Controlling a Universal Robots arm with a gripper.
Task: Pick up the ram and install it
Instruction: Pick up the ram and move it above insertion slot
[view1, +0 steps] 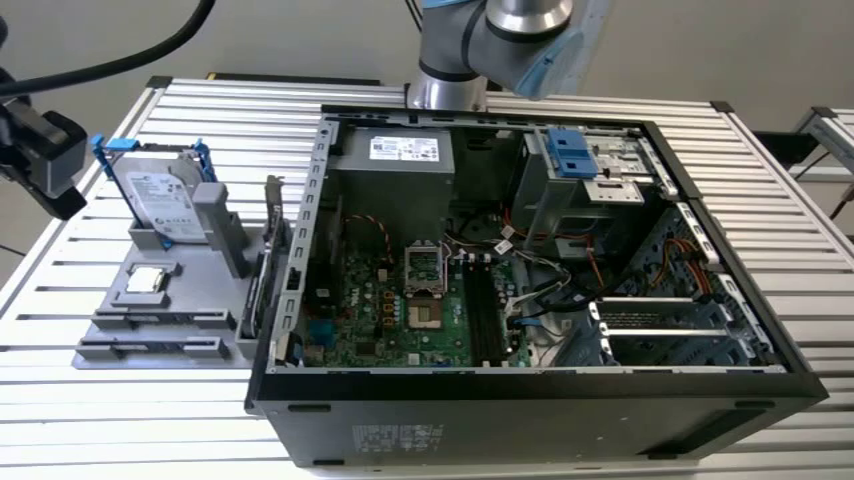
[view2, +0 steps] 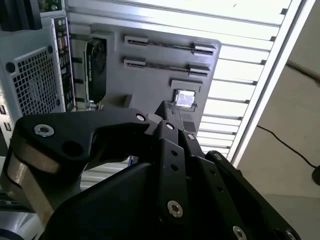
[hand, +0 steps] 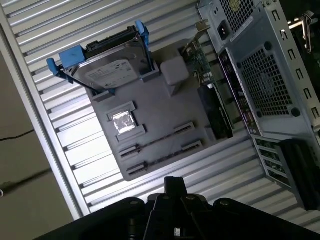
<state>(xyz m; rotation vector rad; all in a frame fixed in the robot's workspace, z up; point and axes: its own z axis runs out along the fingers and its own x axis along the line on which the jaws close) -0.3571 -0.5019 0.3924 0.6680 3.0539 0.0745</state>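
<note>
— Grey tray (view1: 200, 305): what does each view give?
— Ext view: tray sits on the slatted metal worktop (view1: 200, 110), to the exterior view's left of the open PC case (view1: 534, 410). Hard drive (view1: 167, 200) in a blue frame stands at the tray's far end, CPU chip (view1: 144, 280) mid-tray. Case inside is visible there: motherboard (view1: 374, 300), PSU (view1: 400, 170), loose wiring. Both wrist views give the case's rear panel w/ grilles instead. Second wrist view adds a fan card (view2: 95, 62) standing betw tray and case.
— Ram?
— Ram (hand: 157, 139) is a thin dark stick on edge betw two end holders, in the tray row next to the CPU chip. A 2nd like stick (hand: 165, 156) sits in the row beside it. Not yet installed.
— Fingers?
— Fingers (hand: 173, 186) are clenched together, nothing betw them. No contact w/ the ram: bare slats and the tray edge lie betw tips and sticks. The ram rows are the tray part nearest the tips. Ext view has a dark wrist block (view1: 40, 150) w/ cables at its left edge, off the tray's side.
— Surface, room?
— Ribbed aluminium slats, bright glare in both wrist views. Pale floor (view2: 280, 200) w/ a dark cable (view2: 287, 145). Another slatted table (view1: 827, 130) at the exterior view's right edge.
</note>
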